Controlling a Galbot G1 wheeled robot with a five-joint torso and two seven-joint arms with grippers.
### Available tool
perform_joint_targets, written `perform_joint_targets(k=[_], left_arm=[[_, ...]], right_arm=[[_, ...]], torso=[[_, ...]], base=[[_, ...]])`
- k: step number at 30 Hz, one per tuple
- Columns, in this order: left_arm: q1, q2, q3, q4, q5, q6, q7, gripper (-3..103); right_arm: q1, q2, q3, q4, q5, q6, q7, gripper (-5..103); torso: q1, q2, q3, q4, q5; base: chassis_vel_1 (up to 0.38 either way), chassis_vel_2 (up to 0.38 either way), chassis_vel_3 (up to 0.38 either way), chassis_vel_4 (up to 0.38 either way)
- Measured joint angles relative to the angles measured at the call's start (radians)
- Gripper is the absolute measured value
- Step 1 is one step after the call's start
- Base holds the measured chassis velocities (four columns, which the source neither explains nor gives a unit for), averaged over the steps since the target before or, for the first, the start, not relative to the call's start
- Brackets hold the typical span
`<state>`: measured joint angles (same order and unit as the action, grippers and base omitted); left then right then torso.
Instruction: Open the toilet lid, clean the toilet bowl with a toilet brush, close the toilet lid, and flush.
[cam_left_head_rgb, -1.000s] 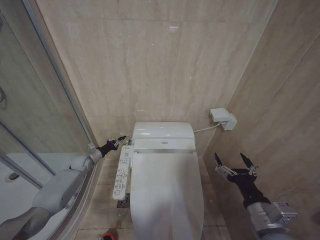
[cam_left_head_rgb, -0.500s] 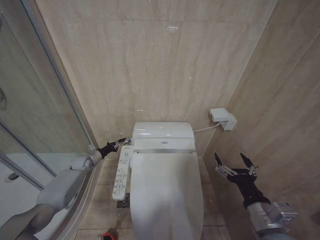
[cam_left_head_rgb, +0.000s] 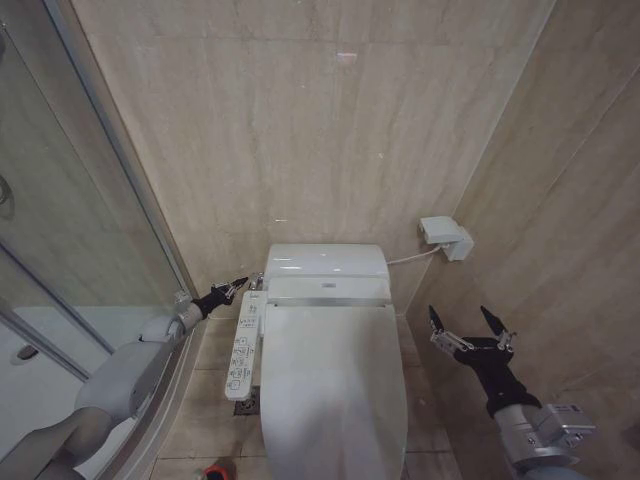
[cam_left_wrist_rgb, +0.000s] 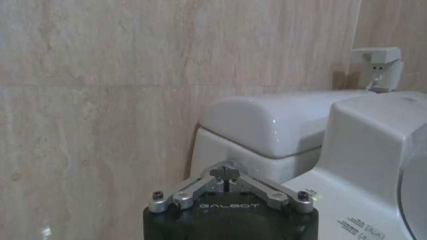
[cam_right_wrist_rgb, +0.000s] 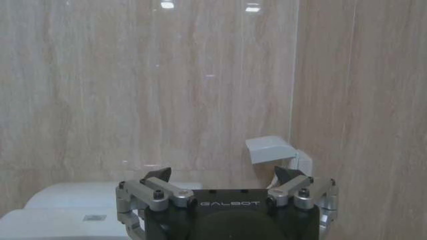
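Glossy white oval plastic toilet lid (cam_left_head_rgb: 333, 385) lies closed over the seat. Left gripper (cam_left_head_rgb: 240, 282), its 2 fingers pressed together, points at the tank's left side above the white button panel (cam_left_head_rgb: 243, 345). Right gripper (cam_left_head_rgb: 468, 321) hovers right of the lid, fingers spread.

One toilet stands against the wall, with one toilet lid (cam_left_head_rgb: 333, 385) lying closed over it, one tank (cam_left_head_rgb: 326, 262) behind the lid, and one button panel (cam_left_head_rgb: 243, 346) along its left side. Two grippers show: the left gripper (cam_left_head_rgb: 238, 283), fingers pressed together, beside the tank, and the right gripper (cam_left_head_rgb: 466, 322), fingers spread apart, to the right of the toilet. One white wall box (cam_left_head_rgb: 445, 237) is mounted near the corner. One glass shower partition (cam_left_head_rgb: 60, 230) stands at the left.
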<state>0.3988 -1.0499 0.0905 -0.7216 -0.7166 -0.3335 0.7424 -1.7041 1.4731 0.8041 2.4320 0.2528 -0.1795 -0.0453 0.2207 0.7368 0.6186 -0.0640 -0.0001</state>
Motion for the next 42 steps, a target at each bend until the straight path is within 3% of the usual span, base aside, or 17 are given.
perform_joint_targets(k=[19, 23, 31, 34, 36, 42], left_arm=[[-0.001, -0.022, -0.008, 0.035, 0.023, -0.015, 0.034, 0], [0.008, -0.049, -0.021, 0.042, 0.024, -0.041, -0.062, 0], [0.005, -0.057, -0.024, 0.023, 0.002, -0.044, -0.134, 0], [0.007, -0.061, -0.041, 0.000, -0.008, -0.042, -0.179, 0], [0.014, -0.067, -0.076, -0.041, -0.019, -0.041, -0.239, 0], [0.000, -0.051, -0.106, -0.087, -0.050, -0.041, -0.300, 0]], right_arm=[[0.000, 0.000, 0.000, 0.000, 0.000, 0.000, 0.000, 100], [0.000, 0.000, 0.000, 0.000, 0.000, 0.000, 0.000, 100], [0.000, 0.000, 0.000, 0.000, 0.000, 0.000, 0.000, 100], [0.000, 0.000, 0.000, 0.000, 0.000, 0.000, 0.000, 100], [0.000, 0.000, 0.000, 0.000, 0.000, 0.000, 0.000, 100], [0.000, 0.000, 0.000, 0.000, 0.000, 0.000, 0.000, 100]], torso=[[0.000, 0.000, 0.000, 0.0002, 0.0002], [0.000, 0.000, 0.000, 0.0001, 0.0001], [0.000, 0.000, 0.000, 0.0002, 0.0001], [0.000, 0.000, 0.000, 0.0002, 0.0000], [0.000, 0.000, 0.000, 0.0001, -0.0001], [0.000, 0.000, 0.000, 0.0000, 0.0000]], base=[[0.000, 0.000, 0.000, 0.000], [0.000, 0.000, 0.000, 0.000], [0.000, 0.000, 0.000, 0.000], [0.000, 0.000, 0.000, 0.000], [0.000, 0.000, 0.000, 0.000], [0.000, 0.000, 0.000, 0.000]])
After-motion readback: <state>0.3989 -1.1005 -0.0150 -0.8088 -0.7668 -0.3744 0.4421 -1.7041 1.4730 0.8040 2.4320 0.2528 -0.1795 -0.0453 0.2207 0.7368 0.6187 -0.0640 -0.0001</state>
